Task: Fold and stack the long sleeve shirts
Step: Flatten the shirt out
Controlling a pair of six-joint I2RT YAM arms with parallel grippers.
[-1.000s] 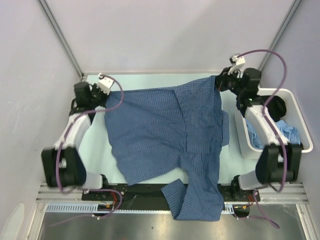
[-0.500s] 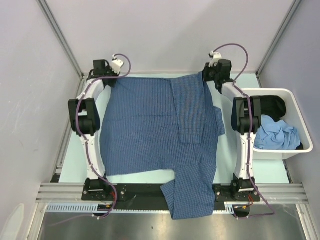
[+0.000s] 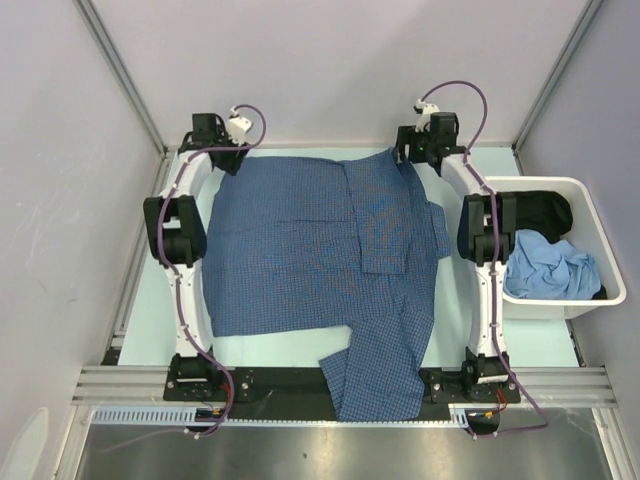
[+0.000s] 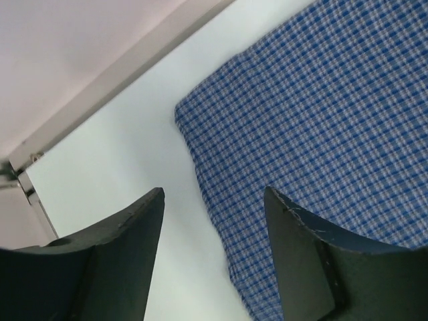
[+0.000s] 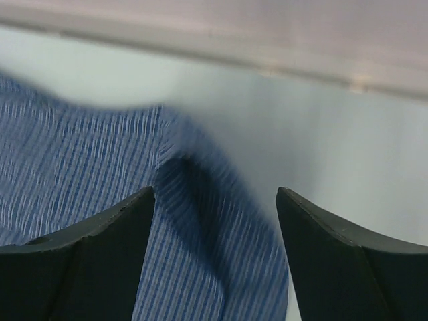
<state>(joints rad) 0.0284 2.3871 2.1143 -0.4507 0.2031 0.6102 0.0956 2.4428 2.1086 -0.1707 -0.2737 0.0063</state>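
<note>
Below, shirt [image 4: 321, 120] corner, left gripper [image 4: 214, 195] parted above

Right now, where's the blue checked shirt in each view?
Top external: shirt spread mid-frame, one part trailing past the near edge.
Left wrist: shirt corner fills the right, beyond the open left claw.
Right wrist: shirt lower left, beyond the open right claw.
Shared: table's far edge.

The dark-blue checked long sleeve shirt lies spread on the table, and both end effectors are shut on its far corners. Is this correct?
Not shut: the left end effector and the right end effector are open at the far corners of the dark-blue checked long sleeve shirt, which does lie spread on the table. The two wrist views show it.
</note>
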